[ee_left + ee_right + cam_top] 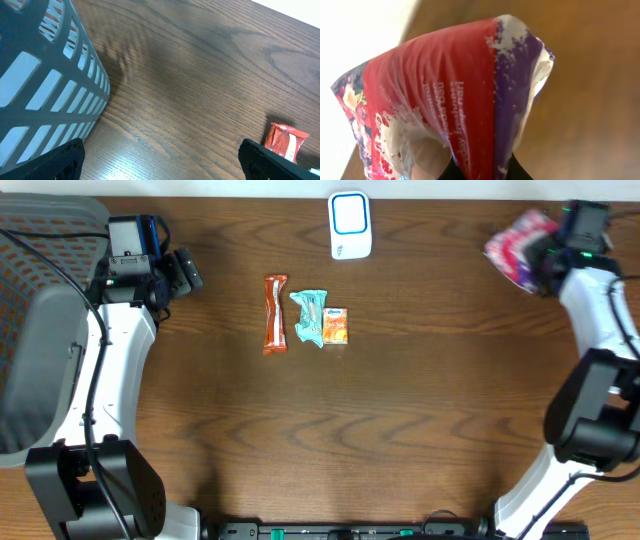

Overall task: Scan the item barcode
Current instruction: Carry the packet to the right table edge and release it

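Note:
My right gripper [547, 264] is at the far right back of the table, shut on a crinkled red, white and purple packet [517, 242]. The right wrist view is filled by that packet [455, 95], pinched between the dark jaws of the right gripper [485, 172] at the bottom edge. No barcode shows on it. A white scanner with a blue frame [350, 224] stands at the back centre. My left gripper [186, 272] hovers open and empty at the back left; in its own view the left gripper [162, 167] has only wood between its fingertips [57, 160].
A grey slatted basket [40, 330] stands at the left edge, close beside the left gripper, with the basket wall [45, 85] filling the left of the wrist view. A red-orange bar [275, 312], a teal wrapper [310, 316] and a small orange packet [336, 326] lie mid-table. The bar's end [284, 141] shows in the left wrist view.

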Motion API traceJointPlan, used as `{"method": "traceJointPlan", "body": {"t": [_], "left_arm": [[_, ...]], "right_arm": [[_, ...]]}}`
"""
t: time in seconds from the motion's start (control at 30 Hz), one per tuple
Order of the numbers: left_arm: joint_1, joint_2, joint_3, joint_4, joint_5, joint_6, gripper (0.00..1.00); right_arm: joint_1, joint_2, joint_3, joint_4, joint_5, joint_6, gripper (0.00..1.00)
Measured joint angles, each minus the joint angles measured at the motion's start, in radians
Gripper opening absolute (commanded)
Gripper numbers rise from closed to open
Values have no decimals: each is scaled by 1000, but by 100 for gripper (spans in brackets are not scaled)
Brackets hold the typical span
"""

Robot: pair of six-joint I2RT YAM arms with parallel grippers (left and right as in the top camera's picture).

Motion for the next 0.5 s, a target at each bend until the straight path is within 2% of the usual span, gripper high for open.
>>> {"method": "traceJointPlan", "body": {"t": [0.27, 0.37, 0.5], "left_arm": [[0, 0, 0, 0, 0, 0, 98], [0, 0, 0, 0, 0, 0, 98], [0, 0, 0, 0, 0, 0, 98]], "right_arm": [[-139, 8, 0, -95, 1, 10, 3], [-146, 17, 0, -95, 1, 23, 37], [-143, 23, 0, -95, -2, 28, 60]]}}
